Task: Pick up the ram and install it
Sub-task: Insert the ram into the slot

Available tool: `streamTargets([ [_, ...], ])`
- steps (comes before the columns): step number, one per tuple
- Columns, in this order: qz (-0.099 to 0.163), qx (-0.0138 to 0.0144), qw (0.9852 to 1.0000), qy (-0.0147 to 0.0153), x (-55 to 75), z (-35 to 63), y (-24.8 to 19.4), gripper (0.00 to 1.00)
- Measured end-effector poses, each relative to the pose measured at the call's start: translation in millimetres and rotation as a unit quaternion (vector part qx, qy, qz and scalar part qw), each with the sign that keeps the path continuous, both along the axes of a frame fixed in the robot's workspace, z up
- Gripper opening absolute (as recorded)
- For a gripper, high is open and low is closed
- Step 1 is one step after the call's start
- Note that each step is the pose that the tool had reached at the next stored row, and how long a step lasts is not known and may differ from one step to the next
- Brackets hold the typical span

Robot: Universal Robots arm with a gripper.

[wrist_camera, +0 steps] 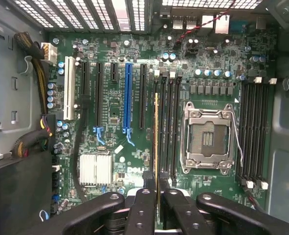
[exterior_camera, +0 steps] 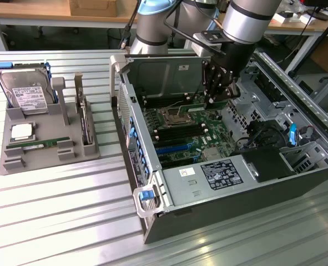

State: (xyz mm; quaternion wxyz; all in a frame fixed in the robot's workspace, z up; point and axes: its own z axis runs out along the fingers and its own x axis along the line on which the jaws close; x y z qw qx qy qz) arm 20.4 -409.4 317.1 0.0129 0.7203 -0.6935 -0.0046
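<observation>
My gripper (exterior_camera: pixel 215 100) is inside the open computer case (exterior_camera: pixel 152 183), above the green motherboard (exterior_camera: pixel 180 130). It is shut on the ram (exterior_camera: pixel 208 105), a thin green stick. In the wrist view the ram (wrist_camera: pixel 157 147) shows edge-on between the black fingers (wrist_camera: pixel 144 203). There it hangs over the row of black memory slots (wrist_camera: pixel 169 122) beside the empty processor socket (wrist_camera: pixel 206 137). I cannot tell whether its lower edge touches a slot.
A grey holder (exterior_camera: pixel 11 160) at the exterior view's left carries a hard drive (exterior_camera: pixel 25 91), a processor (exterior_camera: pixel 22 131), a second green memory stick (exterior_camera: pixel 39 145) and an upright card (exterior_camera: pixel 85 119). Cable bundles (wrist_camera: pixel 34 137) and case walls close in around the motherboard (wrist_camera: pixel 115 98).
</observation>
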Motion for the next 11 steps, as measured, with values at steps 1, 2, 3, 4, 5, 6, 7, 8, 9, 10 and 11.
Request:
streamTargets([
  [1,0.0,0.0,1.0,0.0,0.0,-0.3,0.0,0.13],
  [2,0.0,0.0,1.0,0.0,0.0,-0.7,0.0,0.13],
  [3,0.0,0.0,1.0,0.0,0.0,-1.0,0.0,0.13],
  [4,0.0,0.0,1.0,0.0,0.0,-1.3,0.0,0.13],
  [5,0.0,0.0,1.0,0.0,0.0,-1.5,0.0,0.13],
  [6,0.0,0.0,1.0,0.0,0.0,-2.1,0.0,0.13],
  [7,0.0,0.0,1.0,0.0,0.0,-2.6,0.0,0.13],
  [8,0.0,0.0,1.0,0.0,0.0,-3.1,0.0,0.13],
  [9,0.0,0.0,1.0,0.0,0.0,-3.8,0.0,0.13],
  [10,0.0,0.0,1.0,0.0,0.0,-4.2,0.0,0.13],
  [11,0.0,0.0,1.0,0.0,0.0,-4.6,0.0,0.13],
])
